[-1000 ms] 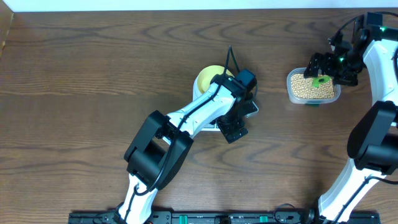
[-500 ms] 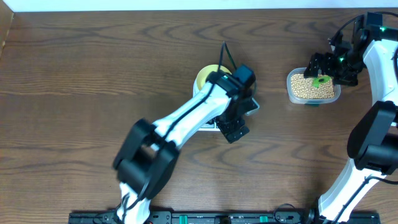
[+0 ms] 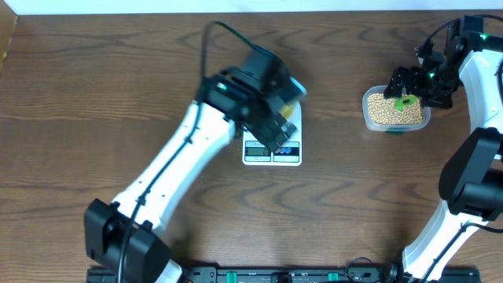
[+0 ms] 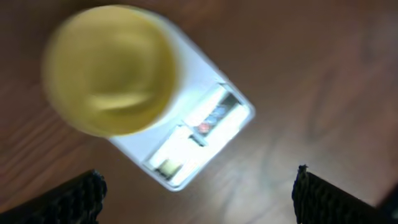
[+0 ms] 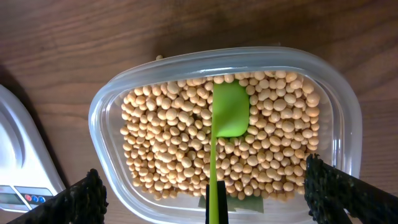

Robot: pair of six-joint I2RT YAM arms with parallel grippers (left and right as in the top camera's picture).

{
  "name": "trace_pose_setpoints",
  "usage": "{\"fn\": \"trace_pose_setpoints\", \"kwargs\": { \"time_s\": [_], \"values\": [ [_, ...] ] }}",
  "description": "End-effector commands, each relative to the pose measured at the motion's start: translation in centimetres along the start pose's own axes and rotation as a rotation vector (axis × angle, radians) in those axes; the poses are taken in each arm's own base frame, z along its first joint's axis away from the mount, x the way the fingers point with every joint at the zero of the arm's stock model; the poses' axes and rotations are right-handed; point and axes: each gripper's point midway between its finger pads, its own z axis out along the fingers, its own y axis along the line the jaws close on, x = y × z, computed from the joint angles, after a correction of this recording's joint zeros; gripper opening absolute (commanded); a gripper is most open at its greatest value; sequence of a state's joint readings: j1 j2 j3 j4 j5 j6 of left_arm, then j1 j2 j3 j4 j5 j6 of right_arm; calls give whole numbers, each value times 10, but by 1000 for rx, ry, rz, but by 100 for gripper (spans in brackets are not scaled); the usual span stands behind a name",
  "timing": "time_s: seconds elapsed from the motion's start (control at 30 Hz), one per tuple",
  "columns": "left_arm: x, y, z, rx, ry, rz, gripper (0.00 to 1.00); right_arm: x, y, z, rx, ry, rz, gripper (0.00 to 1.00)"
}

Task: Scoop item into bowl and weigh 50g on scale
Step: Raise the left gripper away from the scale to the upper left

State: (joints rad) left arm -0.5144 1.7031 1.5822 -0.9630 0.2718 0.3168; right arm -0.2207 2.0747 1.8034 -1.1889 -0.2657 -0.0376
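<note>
The pale-yellow bowl point(image 4: 112, 68) stands on the round platform of the white scale point(image 4: 199, 134), blurred in the left wrist view. From overhead my left gripper point(image 3: 275, 126) hangs over the scale point(image 3: 272, 151) and hides most of the bowl point(image 3: 292, 94); its fingers point(image 4: 199, 199) are wide apart and empty. The tan beans point(image 5: 161, 143) fill a clear tub point(image 5: 99, 124). A green spoon point(image 5: 230, 112) lies on them, its handle rising between my right gripper's point(image 5: 217, 199) open fingers. From overhead the right gripper point(image 3: 409, 88) hovers over the tub point(image 3: 369, 118).
The scale's edge point(image 5: 18, 149) lies just left of the tub. A green label shows under the tub's near side point(image 5: 249, 202). Brown wooden table point(image 3: 118, 94) all round; a black rail point(image 3: 251, 275) runs along the front edge.
My left arm has swung up and to the left, off the scale's front end, uncovering the display. The right arm and the spoon have not moved.
</note>
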Motion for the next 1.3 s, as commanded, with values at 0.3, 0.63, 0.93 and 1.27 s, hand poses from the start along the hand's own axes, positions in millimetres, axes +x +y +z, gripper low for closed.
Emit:
{"fn": "trace_pose_setpoints", "kwargs": {
  "time_s": [0.3,0.63,0.93,1.27],
  "values": [
    [13,154,-45,-206,-191,-423,98,-4,1,-2,-2,-11,-7,99],
    [44,259,-94,-382,-375,-668,98,-4,1,-2,-2,-11,-7,99],
    [77,286,-105,-427,-374,-752,98,-4,1,-2,-2,-11,-7,99],
    [94,253,-82,-335,-239,-825,98,-4,1,-2,-2,-11,-7,99]
  ]
}}
